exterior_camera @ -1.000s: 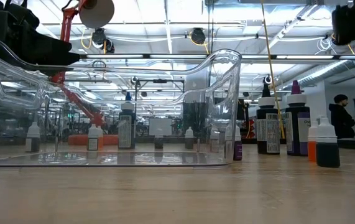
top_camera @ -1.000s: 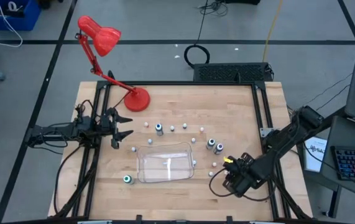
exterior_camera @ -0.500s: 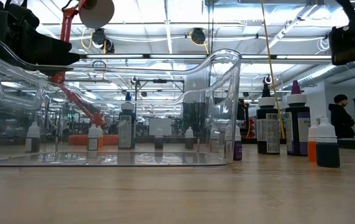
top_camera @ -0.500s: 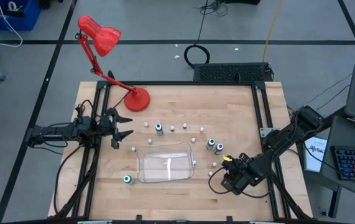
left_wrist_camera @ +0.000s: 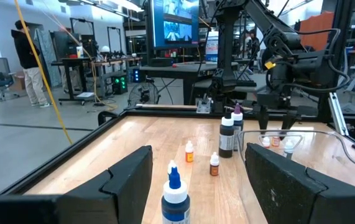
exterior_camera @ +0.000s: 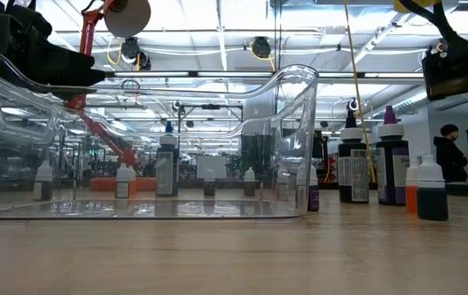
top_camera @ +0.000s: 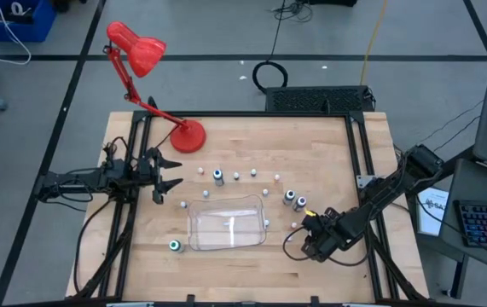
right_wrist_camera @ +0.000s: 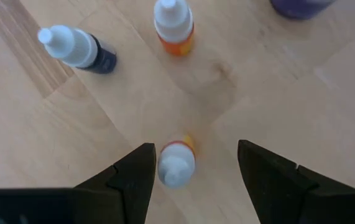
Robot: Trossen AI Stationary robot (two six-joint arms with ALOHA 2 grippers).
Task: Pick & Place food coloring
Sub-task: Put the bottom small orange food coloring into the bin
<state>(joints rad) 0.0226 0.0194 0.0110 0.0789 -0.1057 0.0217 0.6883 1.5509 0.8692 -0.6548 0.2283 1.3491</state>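
Note:
The food coloring is a scatter of tiny white-capped bottles standing on the wooden table (top_camera: 328,153), around a clear plastic tray (top_camera: 226,223). My right gripper (right_wrist_camera: 196,152) hangs open over the near right group of bottles (top_camera: 296,223) and points steeply down. In the right wrist view a small bottle with an orange-yellow body (right_wrist_camera: 176,165) stands below, between its two fingers and apart from both. Farther on stand a dark blue bottle (right_wrist_camera: 81,50) and an orange one (right_wrist_camera: 174,25). My left gripper (top_camera: 168,176) waits open and level at the table's left edge.
A red desk lamp (top_camera: 153,81) stands at the far left of the table. Taller dark bottles (exterior_camera: 392,156) stand just right of the tray. A black frame runs along the table's edges. People and desks show in the room beyond.
My right gripper has come down and moved a little toward the table's left edge, closer over the near right bottles. In the low view it has sunk farther into the picture at the upper right. Its fingers stay open.

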